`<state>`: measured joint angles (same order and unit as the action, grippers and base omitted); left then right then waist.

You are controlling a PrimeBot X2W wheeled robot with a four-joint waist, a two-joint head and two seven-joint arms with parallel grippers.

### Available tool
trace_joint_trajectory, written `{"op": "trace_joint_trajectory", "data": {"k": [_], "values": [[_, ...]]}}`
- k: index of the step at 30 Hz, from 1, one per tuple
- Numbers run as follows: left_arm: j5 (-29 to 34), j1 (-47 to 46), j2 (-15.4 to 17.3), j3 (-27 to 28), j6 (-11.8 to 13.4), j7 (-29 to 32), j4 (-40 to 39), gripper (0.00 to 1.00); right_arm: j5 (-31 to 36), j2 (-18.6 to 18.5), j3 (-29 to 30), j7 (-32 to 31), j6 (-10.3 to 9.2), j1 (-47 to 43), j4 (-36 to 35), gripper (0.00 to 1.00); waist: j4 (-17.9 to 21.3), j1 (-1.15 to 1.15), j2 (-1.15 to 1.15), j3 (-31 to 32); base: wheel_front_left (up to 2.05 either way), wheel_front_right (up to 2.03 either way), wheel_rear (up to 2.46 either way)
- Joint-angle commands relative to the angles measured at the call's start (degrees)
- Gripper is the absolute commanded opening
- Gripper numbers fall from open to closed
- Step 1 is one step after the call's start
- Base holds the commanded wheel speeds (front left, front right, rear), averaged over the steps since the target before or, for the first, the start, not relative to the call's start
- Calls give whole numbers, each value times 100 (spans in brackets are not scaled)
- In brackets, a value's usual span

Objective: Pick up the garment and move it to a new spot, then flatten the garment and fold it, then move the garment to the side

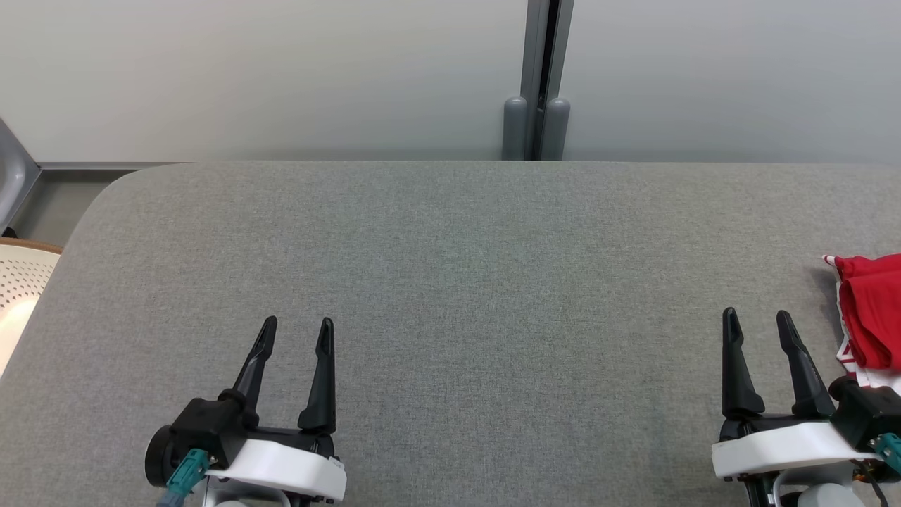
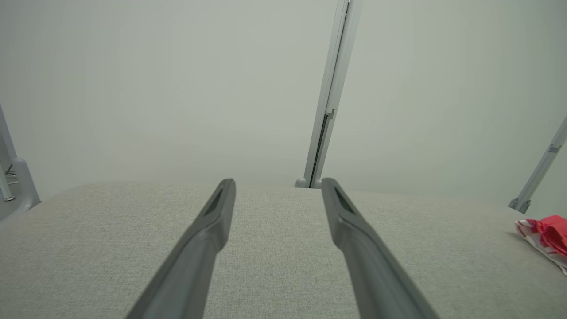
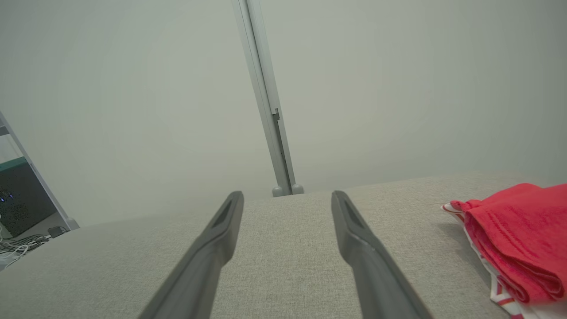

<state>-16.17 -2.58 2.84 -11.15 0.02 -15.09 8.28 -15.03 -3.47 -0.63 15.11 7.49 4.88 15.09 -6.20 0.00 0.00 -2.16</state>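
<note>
A red garment (image 1: 873, 317) with white trim lies bunched at the table's far right edge, partly cut off by the head view. The right wrist view shows the garment (image 3: 518, 239) folded over itself just right of that gripper's fingers; the left wrist view catches the garment (image 2: 547, 232) far off at the right. My right gripper (image 1: 758, 320) hovers open near the table's front, a short way left of the garment and apart from it. At the front left, my left gripper (image 1: 295, 329) is open too, with nothing between its fingers.
The grey fabric table (image 1: 450, 282) spreads wide between the two grippers, with a rounded far-left corner. A pale wall with a grey vertical post (image 1: 538, 77) stands behind it. A perforated white basket (image 1: 21, 282) sits off the table's left edge.
</note>
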Motion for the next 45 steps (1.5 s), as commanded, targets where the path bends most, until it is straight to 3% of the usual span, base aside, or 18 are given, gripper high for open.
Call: {"op": "trace_joint_trajectory", "data": {"k": [1, 5, 12, 13, 17, 29, 30, 33, 45], "values": [[-37, 19, 17, 24, 45, -7, 26, 100, -40, -19, 19, 2, -1, -31, -44, 100, 1, 0, 0, 3, 0, 0, 0], [-330, 69, 18, 34, -56, -8, 198, 100, -19, 11, -3, 3, -1, -56, -67, 100, 5, 0, 0, 5, 0, 0, 0], [-324, 13, 18, 176, -206, -8, 202, 100, 77, 33, -46, 3, -1, -45, -79, 100, 4, 0, 0, -44, 0, 0, 0], [-504, 19, 16, 169, -361, -8, 94, 100, 103, 35, -32, 3, -1, -15, -84, 100, 11, 0, 0, -64, 0, 0, 0], [-551, 96, 19, 285, -512, -7, -222, 100, 69, 37, -95, 3, -1, 13, -91, 100, 23, 0, 0, -89, 0, 0, 0], [-843, 113, 19, 343, -556, -7, -81, 100, 143, 43, -124, 3, -1, 36, -66, 100, 63, 0, 0, -117, 0, 0, 0], [-853, 107, -2, 320, -534, 1, -75, 0, 113, 55, -138, 0, 0, -5, -71, 0, 63, 0, 0, -117, 0, 0, 0], [-873, 159, -20, 293, -532, 7, 67, 0, 84, 69, -153, -4, 0, -77, 57, 0, 65, 0, 0, -120, 0, 0, 0], [-2039, 75, 51, 448, -564, 284, 137, 0, -1182, 66, -13, -354, 0, -35, 24, 0, 119, 0, 0, -90, 0, 0, 0]]}}
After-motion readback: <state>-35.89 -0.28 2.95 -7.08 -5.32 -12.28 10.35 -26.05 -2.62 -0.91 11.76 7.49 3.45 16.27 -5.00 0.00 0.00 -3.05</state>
